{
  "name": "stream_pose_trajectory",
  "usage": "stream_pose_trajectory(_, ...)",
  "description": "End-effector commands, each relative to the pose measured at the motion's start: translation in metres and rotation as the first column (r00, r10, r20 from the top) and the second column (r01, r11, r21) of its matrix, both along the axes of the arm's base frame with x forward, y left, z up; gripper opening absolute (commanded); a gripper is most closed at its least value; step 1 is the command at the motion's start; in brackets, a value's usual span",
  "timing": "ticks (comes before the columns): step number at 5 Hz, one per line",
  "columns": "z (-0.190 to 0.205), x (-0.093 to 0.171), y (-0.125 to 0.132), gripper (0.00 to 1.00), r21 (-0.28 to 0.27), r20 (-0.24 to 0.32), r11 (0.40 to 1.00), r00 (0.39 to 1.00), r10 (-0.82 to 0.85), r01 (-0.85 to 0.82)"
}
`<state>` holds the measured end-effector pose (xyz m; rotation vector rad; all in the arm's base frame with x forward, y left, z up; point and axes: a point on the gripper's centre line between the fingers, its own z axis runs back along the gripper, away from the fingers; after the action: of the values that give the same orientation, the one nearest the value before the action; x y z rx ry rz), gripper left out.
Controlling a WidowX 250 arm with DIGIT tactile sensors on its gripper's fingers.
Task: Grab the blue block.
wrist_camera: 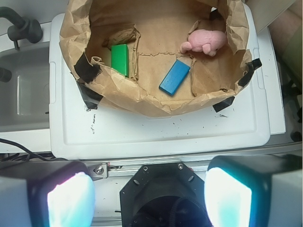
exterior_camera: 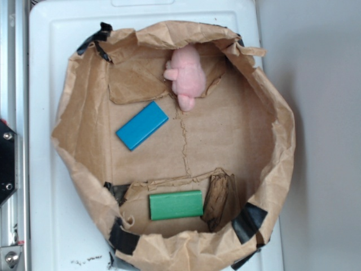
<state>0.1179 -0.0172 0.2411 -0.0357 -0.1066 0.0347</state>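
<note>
Your hand (wrist_camera: 149, 194) shows only in the wrist view, at the bottom edge: its two fingers (wrist_camera: 71, 198) stand wide apart with nothing between them, and it holds nothing. It hangs outside the paper bag (wrist_camera: 142, 101), on the near side of the white tabletop (wrist_camera: 156, 132), well apart from everything in the bag.

Look past the bag's crumpled rim and you find the blue block (wrist_camera: 174, 77) lying flat on the brown paper floor, set at a diagonal. In the exterior view the blue block (exterior_camera: 142, 125) sits left of the middle of the bag (exterior_camera: 271, 169), nothing touching it.

The pink plush toy (exterior_camera: 186, 73) lies near the block, against the bag's wall, and in the wrist view the toy (wrist_camera: 204, 41) is just up and right of the block. The green block (exterior_camera: 176, 205) lies flat on the opposite side of the floor, well apart from the blue one, just beside a dark brown piece (exterior_camera: 220, 199) whose nature you cannot tell. Black tape (wrist_camera: 87, 68) patches the bag's rim in several places.
</note>
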Motion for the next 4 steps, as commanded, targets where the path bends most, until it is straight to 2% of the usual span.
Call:
stream_pose_trajectory(1,0.000,0.000,0.000,1.00,0.000,0.000,1.000,1.000,0.000,0.000)
stream_pose_trajectory(2,0.000,0.017,-0.008,1.00,-0.029,-0.006,0.995,0.995,0.099,-0.099)
stream_pose_trajectory(3,-0.009,0.025,-0.012,1.00,-0.022,-0.001,0.994,0.994,0.111,-0.111)
stream_pose_trajectory(4,-0.033,0.045,-0.007,1.00,-0.012,0.008,0.989,0.989,0.144,-0.144)
